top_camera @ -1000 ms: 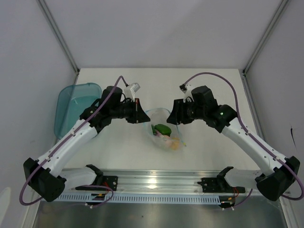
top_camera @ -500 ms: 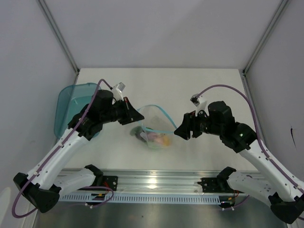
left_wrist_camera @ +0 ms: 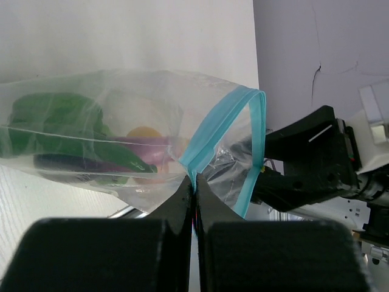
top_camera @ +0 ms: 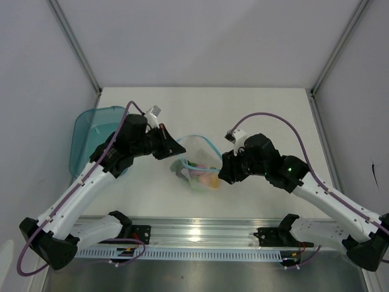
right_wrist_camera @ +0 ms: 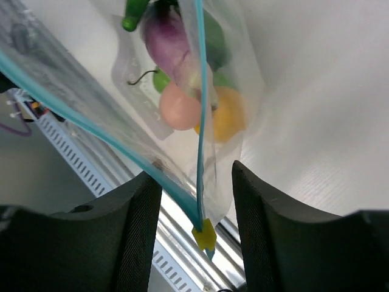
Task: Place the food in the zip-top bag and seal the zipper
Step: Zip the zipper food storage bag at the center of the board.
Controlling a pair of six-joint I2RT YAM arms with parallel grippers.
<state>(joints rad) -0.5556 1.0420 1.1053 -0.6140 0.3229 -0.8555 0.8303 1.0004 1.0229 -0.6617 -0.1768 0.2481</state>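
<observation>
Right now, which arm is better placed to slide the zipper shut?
Probably right: the right fingers, open, flank the yellow slider, while the left fingers are shut on the zipper strip, anchoring the bag.

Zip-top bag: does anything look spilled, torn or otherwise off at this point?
Nothing spilled or torn: the food sits inside the zip-top bag. Only the zipper is unfinished, its blue strips gaping apart, the rim pinched by the shut left gripper, while the open right gripper straddles the end with the yellow slider.
</observation>
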